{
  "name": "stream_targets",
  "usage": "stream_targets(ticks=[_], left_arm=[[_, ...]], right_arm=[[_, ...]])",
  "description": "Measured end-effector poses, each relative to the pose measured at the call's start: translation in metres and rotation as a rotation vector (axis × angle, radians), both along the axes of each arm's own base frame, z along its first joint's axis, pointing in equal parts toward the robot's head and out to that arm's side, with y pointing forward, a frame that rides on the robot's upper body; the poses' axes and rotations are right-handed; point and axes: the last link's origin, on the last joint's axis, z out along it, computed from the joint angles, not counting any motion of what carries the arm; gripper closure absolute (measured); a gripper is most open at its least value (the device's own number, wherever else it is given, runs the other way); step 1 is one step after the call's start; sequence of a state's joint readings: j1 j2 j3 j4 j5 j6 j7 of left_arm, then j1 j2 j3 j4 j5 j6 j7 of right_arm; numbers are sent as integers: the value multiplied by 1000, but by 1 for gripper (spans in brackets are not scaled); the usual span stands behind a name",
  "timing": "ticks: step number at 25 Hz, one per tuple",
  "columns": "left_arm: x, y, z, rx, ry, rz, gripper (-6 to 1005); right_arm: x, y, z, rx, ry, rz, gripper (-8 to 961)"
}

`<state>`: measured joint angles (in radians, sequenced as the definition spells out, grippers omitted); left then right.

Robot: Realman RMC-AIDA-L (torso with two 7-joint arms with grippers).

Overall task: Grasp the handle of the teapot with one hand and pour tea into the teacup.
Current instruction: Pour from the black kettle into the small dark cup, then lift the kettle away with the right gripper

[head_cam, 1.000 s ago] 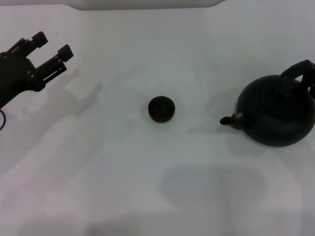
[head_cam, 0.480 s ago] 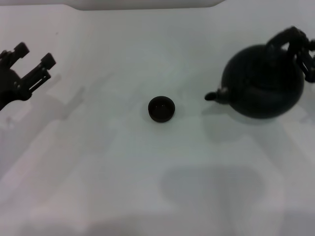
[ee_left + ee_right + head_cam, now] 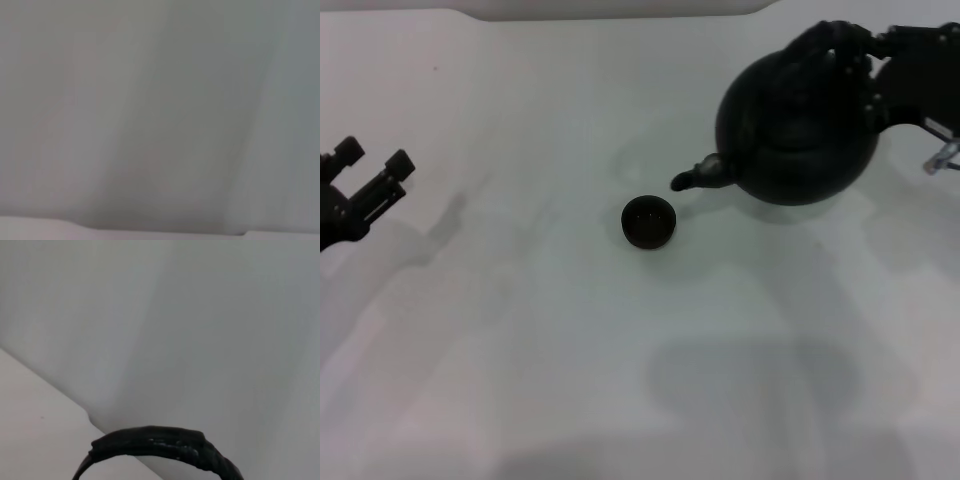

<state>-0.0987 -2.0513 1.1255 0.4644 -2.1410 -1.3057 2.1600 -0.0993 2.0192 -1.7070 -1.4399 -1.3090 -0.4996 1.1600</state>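
Note:
The round black teapot [image 3: 798, 130] hangs in the air at the upper right of the head view, held by its arched handle [image 3: 835, 40]. Its short spout [image 3: 695, 177] points left and slightly down, just up and right of the small black teacup [image 3: 648, 221] on the white table. No tea stream shows. My right gripper [image 3: 868, 52] is shut on the handle; the handle's arch also shows in the right wrist view [image 3: 160, 445]. My left gripper [image 3: 372, 165] is open and empty at the far left edge.
The white table [image 3: 620, 380] spreads all around the cup. Its pale far edge [image 3: 610, 8] runs along the top of the head view. The left wrist view shows only bare white surface.
My right gripper has lifted the teapot and carried it left and up, bringing the spout close to the teacup. My left arm has drawn back toward the left edge.

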Motion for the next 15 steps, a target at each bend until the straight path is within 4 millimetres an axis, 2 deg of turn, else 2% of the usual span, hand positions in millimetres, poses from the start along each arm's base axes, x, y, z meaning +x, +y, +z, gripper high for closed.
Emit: stream_targets(ticks=[15], left_arm=[[-9, -7, -2, -11, 7, 33, 209]], right_arm=[[-34, -12, -28, 91, -204, 86, 842]])
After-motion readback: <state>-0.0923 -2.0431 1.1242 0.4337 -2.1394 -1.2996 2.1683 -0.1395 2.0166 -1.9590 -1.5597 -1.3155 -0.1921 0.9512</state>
